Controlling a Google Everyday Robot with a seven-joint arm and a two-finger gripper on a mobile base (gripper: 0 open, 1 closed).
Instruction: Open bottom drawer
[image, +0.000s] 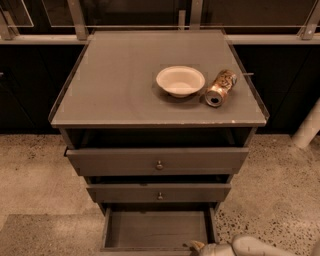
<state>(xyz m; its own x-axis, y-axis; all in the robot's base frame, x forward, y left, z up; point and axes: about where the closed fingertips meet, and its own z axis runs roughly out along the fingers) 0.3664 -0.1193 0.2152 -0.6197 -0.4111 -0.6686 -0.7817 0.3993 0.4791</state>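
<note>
Pulled-out bottom drawer (157, 230), gripper (197, 245) at its front edge.
Drawer box lies 11 o'clock from gripper; slide axis 12–6; grip state cannot be told.

Underfoot, speckled beige floor (280, 200), with a darker patch at lower left — behind, dark panels (30, 90) below a pale ledge (40, 39) and metal uprights (79, 20). At centre a grey cabinet (125, 90) in dim, warm light; off right, a white post (310, 125). Low at the bottom edge, right of centre, the gripper (200, 246).
</note>
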